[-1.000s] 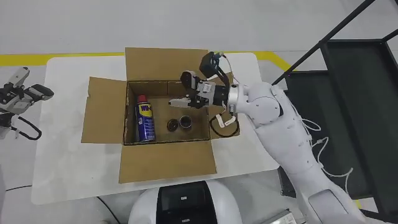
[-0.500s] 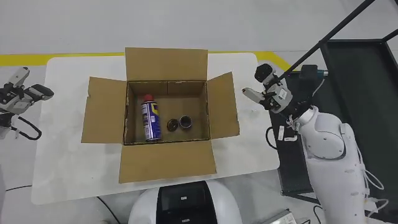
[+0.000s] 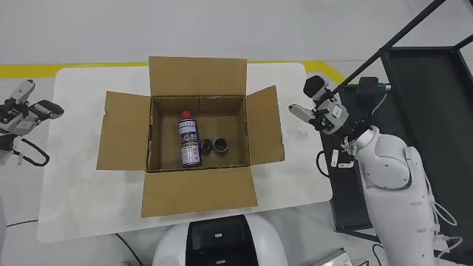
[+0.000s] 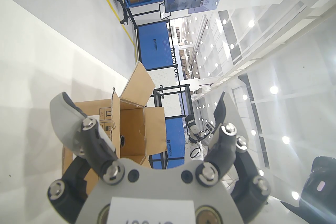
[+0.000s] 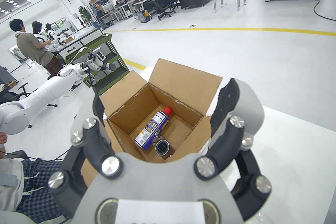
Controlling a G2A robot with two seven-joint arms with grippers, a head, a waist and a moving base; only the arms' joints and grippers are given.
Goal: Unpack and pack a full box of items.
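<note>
A white table (image 3: 89, 192) carries an open cardboard box (image 3: 196, 77) with its flaps folded out. Inside, a spray can (image 3: 190, 142) lies on its side, with two small round tins (image 3: 220, 145) just beside it. The right claw (image 5: 164, 92) hangs open and empty near the box's right flap. The left claw (image 4: 141, 96), also open and empty, sits well apart to the left. The box looks far from full, but with no items left on the table the work looks done.

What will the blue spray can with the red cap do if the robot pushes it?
The blue red-capped spray can lies on its round side, so it would probably roll. Its smooth metal likely feels stiff and slippery. The brown cardboard box walls should stop it.
</note>
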